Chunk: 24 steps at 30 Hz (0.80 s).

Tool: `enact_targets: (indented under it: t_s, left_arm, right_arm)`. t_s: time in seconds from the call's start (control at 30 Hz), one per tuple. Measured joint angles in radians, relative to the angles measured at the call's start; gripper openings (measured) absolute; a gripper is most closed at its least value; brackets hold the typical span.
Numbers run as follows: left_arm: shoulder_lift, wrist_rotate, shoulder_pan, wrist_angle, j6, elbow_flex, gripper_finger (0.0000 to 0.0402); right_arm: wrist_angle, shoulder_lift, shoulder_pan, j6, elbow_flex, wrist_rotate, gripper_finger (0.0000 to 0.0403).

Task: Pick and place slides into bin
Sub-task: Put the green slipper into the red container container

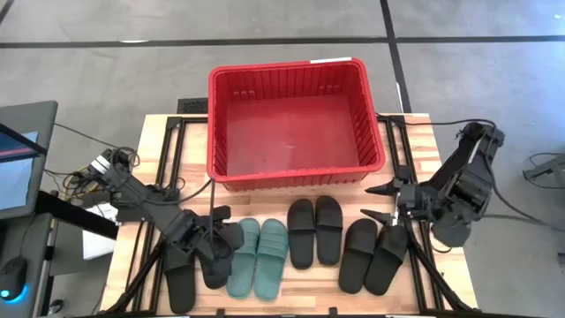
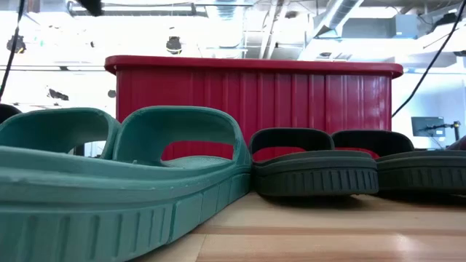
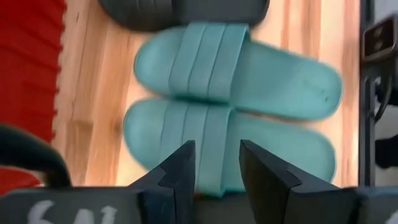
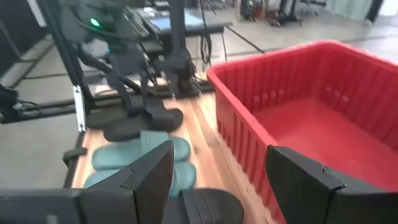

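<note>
Several slides lie soles down in a row along the near side of the wooden table: a black slide (image 1: 181,283) at the left, a green pair (image 1: 258,261), a black pair (image 1: 315,231) and a black pair (image 1: 372,258) at the right. The red bin (image 1: 296,124) stands behind them at the far middle. My left gripper (image 1: 221,234) holds the other slide of the left black pair, slanting down, with the green pair (image 3: 230,93) just beyond its fingers. My right gripper (image 1: 378,201) hovers open by the bin's near right corner, above the right black pair.
Black frame rails (image 1: 168,159) run along both sides of the table. A monitor (image 1: 18,159) and cables sit off the left edge. The low view shows the green slides (image 2: 124,175) close up and the bin's ribbed wall (image 2: 255,102) behind.
</note>
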<state>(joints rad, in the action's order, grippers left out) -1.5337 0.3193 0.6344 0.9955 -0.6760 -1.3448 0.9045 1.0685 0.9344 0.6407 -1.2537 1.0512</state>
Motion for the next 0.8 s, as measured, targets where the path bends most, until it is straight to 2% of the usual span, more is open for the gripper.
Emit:
enact_targets:
  t_s: [0.23,0.8]
  left_arm:
    - [0.0,0.001,0.041,0.108,-0.043,-0.004,0.0114]
    - [0.0,0.129,0.012,0.113,0.057,-0.004,0.0114]
  right_arm:
    - [0.099,0.036,-0.001,0.113,0.0,-0.003,0.024]
    - [0.113,0.039,-0.016,0.147,0.0,-0.006,0.024]
